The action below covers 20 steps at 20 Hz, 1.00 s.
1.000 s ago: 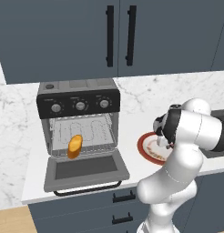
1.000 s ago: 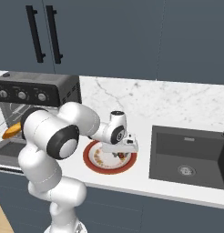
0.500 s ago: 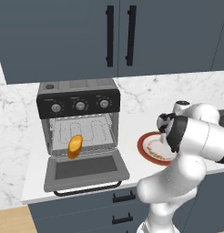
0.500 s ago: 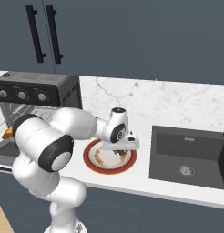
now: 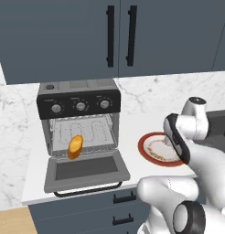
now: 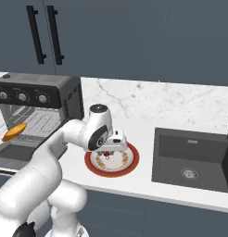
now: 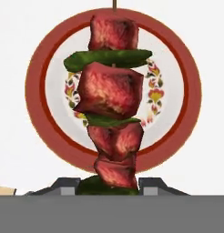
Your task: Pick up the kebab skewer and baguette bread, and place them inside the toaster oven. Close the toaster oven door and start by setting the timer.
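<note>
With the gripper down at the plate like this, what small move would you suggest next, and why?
Probably a short lift straight up. In the hand view the gripper looks closed on the lower end of the kebab skewer, which lies over the red-rimmed plate. The baguette bread already sits in the open toaster oven.

The kebab skewer [image 7: 113, 102] covers the middle of the red-rimmed plate [image 7: 37, 82], and its lower end is cut off between the pincer [image 7: 109, 185] fingertips. The arm hides the plate's right side in the left base view.
</note>
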### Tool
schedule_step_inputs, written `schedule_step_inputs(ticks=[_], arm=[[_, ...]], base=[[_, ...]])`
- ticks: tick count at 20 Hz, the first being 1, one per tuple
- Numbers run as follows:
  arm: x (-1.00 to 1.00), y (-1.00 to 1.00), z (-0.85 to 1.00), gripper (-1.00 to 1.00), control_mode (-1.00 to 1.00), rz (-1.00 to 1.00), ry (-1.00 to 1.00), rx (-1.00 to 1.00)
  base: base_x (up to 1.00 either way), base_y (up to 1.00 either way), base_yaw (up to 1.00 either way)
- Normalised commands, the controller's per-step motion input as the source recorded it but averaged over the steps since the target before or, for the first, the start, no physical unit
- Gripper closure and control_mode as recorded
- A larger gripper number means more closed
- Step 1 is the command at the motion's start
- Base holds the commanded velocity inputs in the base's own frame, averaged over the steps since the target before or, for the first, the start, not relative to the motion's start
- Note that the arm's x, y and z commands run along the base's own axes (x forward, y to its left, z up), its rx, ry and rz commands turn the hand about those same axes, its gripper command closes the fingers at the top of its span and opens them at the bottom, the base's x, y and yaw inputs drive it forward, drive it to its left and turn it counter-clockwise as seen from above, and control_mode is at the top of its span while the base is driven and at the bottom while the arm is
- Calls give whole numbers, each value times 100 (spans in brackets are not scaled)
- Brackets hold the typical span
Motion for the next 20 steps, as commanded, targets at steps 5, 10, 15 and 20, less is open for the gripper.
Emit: schedule_step_inputs(ticks=[5, 10, 15, 20], arm=[[-67, 100, 52, 100, -100, 0, -2, 1], [-34, 100, 45, 100, -100, -1, 0, 4], [0, 100, 54, 100, -100, 0, 0, 6], [-1, 100, 18, 100, -100, -2, 0, 9]], base=[[0, 0, 0], [0, 0, 0], [0, 0, 0], [0, 0, 0]])
